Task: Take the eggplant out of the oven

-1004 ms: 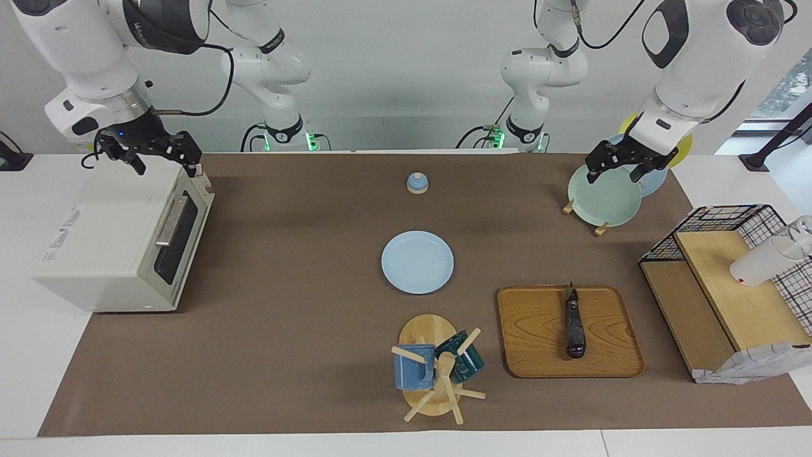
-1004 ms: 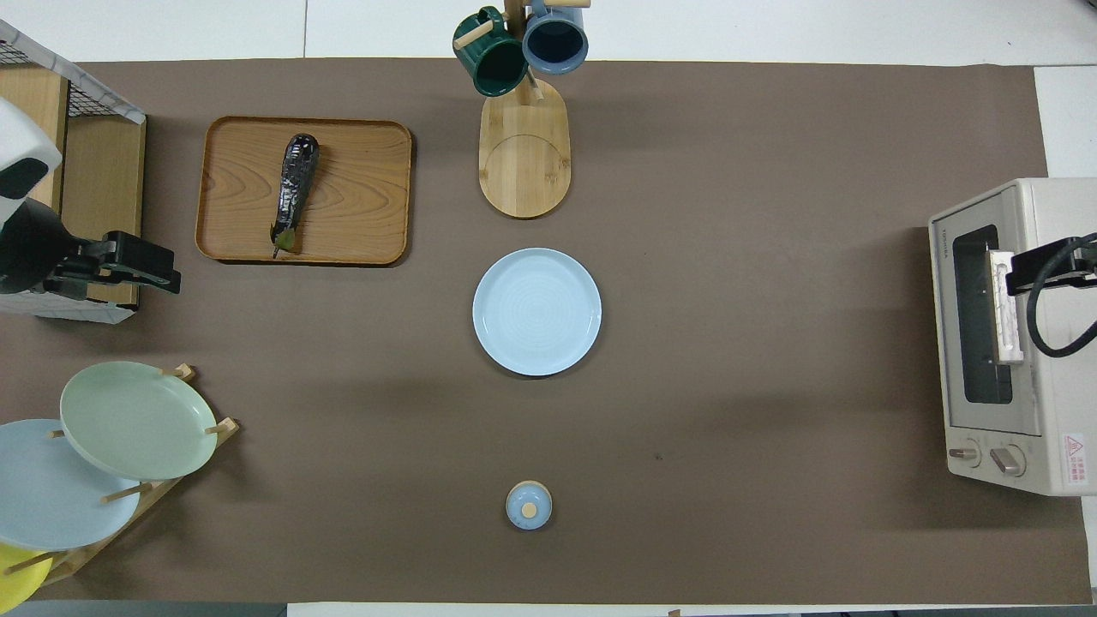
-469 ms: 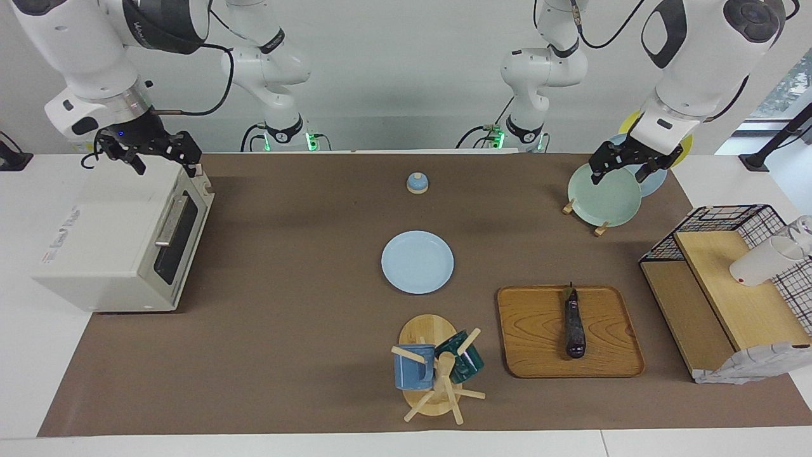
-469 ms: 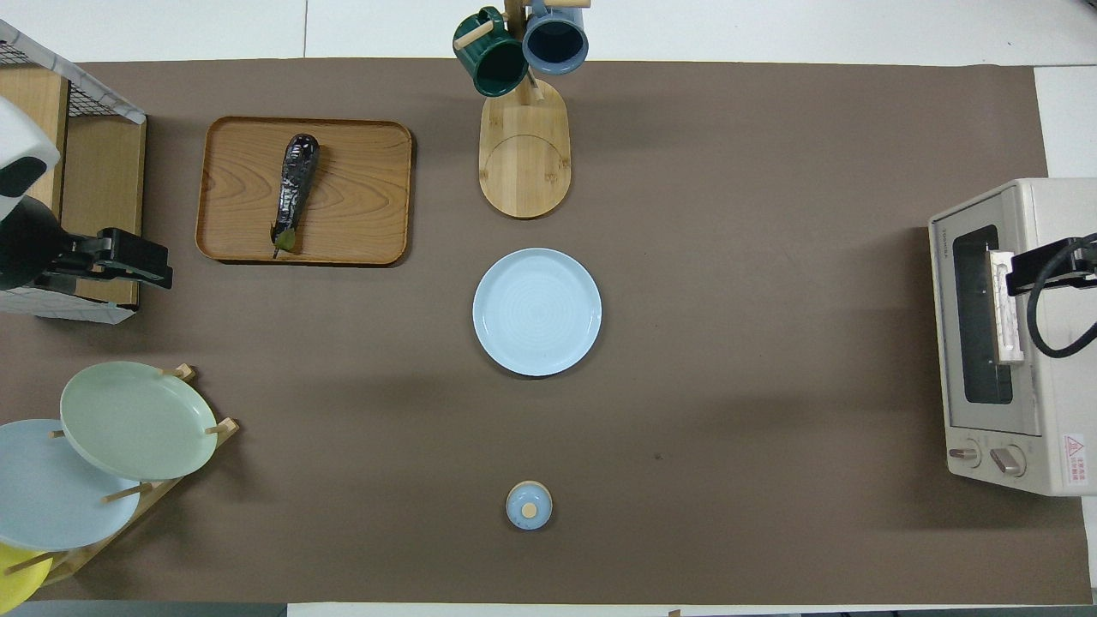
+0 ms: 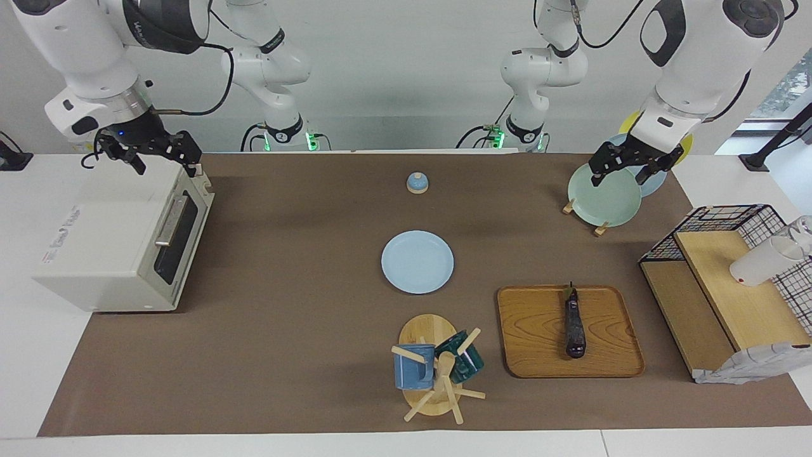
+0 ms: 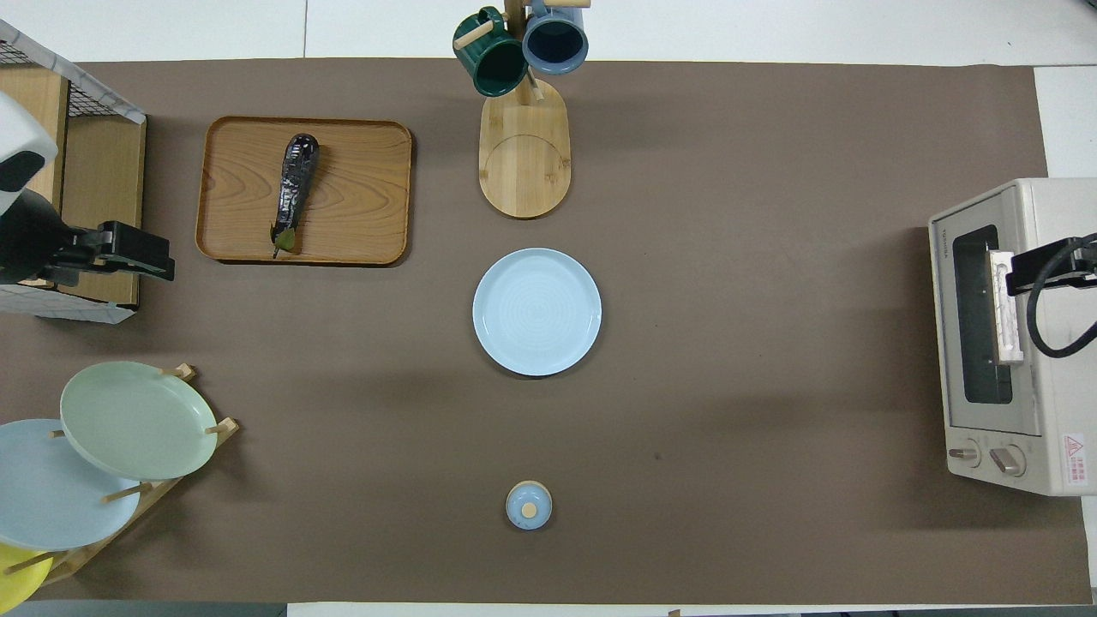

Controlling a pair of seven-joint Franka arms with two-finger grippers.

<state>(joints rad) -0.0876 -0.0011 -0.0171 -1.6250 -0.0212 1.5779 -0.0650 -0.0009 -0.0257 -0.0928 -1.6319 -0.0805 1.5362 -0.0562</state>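
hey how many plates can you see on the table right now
4. A light blue plate lies flat mid-table. Three stand in the wooden rack at the left arm's end: green plate, pale blue plate, and yellow plate, mostly hidden.

Glossy purple-black slim eggplant (image 5: 575, 327) with green stem tip, lying on a warm brown wood-grained rectangular tray (image 5: 533, 336). Boxy off-white toaster oven (image 5: 108, 247) with dark glass window, silver bar handle and grey lettering on top. Pale blue round plate (image 5: 417, 261) on a dull brown table mat (image 5: 285, 304). Pale green, light blue and yellow plates in a light wooden rack (image 6: 111, 463). Dark green mug (image 6: 488, 60) and denim-blue mug (image 6: 555, 38) on a light wooden mug stand (image 6: 524, 154). Small blue knobbed lid (image 6: 529, 506) with tan centre. Black wire-grid shelf (image 5: 729, 222) over blond wood.
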